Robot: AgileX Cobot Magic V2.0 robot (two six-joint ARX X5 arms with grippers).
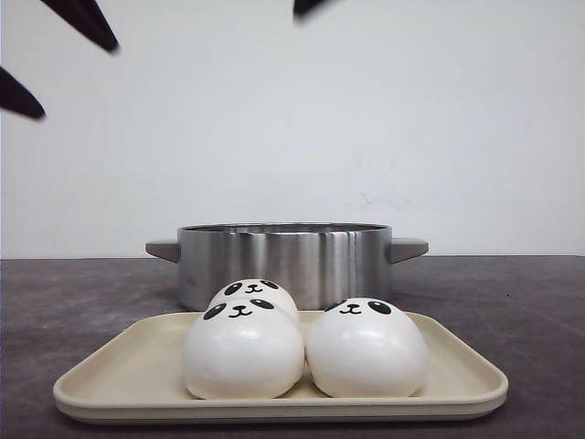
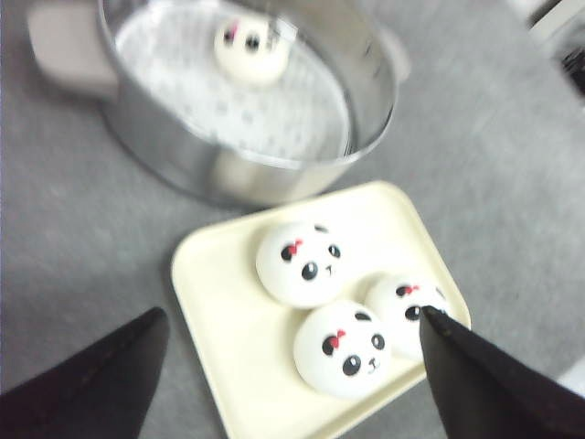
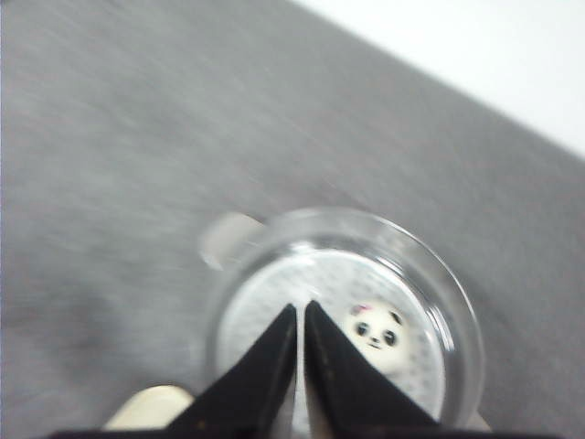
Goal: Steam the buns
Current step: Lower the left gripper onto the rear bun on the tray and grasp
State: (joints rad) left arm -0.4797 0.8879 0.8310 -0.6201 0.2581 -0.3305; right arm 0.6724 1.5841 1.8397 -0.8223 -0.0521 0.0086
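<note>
Three white panda-faced buns lie on a cream tray: one at front left, one at front right, one behind. A fourth bun sits on the perforated steamer plate inside the steel pot. My left gripper hangs open high above the tray, holding nothing; its dark fingertips show at the front view's top left. My right gripper is shut and empty, high above the pot, beside the bun inside it.
The pot has a grey handle on each side and stands just behind the tray on a dark grey table. A white wall rises behind.
</note>
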